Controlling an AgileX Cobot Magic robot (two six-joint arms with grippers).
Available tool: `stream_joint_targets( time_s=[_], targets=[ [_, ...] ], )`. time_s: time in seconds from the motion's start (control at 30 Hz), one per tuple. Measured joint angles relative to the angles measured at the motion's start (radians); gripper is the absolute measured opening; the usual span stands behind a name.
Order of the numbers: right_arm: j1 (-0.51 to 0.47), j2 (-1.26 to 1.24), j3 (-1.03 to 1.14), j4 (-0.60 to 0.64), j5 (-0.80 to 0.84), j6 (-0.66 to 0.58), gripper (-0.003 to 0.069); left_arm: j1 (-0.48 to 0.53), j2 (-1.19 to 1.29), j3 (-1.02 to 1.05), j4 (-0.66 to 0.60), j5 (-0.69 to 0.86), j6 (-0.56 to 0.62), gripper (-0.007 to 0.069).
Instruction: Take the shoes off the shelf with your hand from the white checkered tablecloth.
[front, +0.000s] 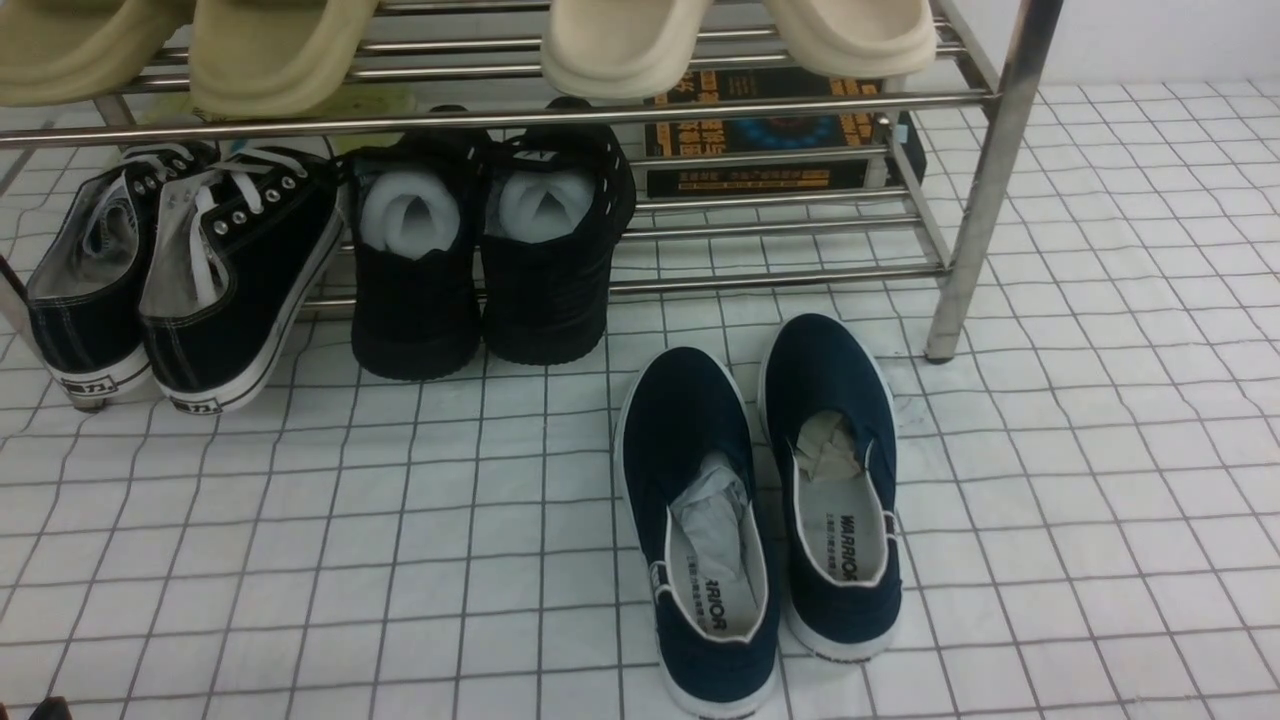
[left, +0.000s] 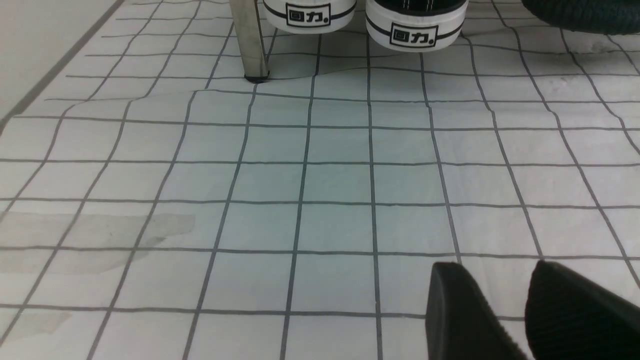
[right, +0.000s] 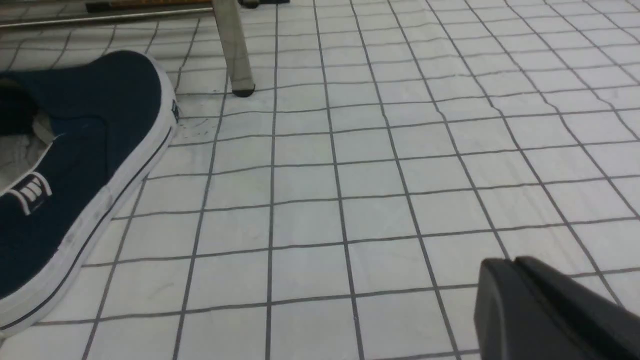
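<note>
The two navy slip-on shoes stand side by side on the white checkered tablecloth (front: 300, 520), just in front of the shelf (front: 985, 180). The left shoe (front: 700, 520) and the right shoe (front: 835, 480) have their heels toward me, with paper stuffing inside. One navy shoe (right: 85, 150) also shows in the right wrist view, near a shelf leg (right: 232, 50). My left gripper (left: 492, 265) is open and empty over bare cloth. My right gripper (right: 505, 262) is shut and empty, beside the navy shoe and apart from it. Only the tip of my left gripper shows in the front view.
Black lace-up sneakers (front: 190, 270) and all-black shoes with white foam (front: 490, 240) sit on the lower tier. Beige slippers (front: 620, 40) rest on the upper tier. A dark printed box (front: 770, 135) lies at the back right. A shelf leg (left: 250, 45) stands by the sneaker heels (left: 415, 27).
</note>
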Motion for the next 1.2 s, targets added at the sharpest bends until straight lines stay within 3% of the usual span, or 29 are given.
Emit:
stream_joint_targets(
  time_s=[1.2],
  targets=[
    [0.000, -0.001, -0.005, 0.000, 0.026, 0.000, 0.0074, 0.000, 0.000, 0.000, 0.003, 0.001, 0.000, 0.0239]
  ],
)
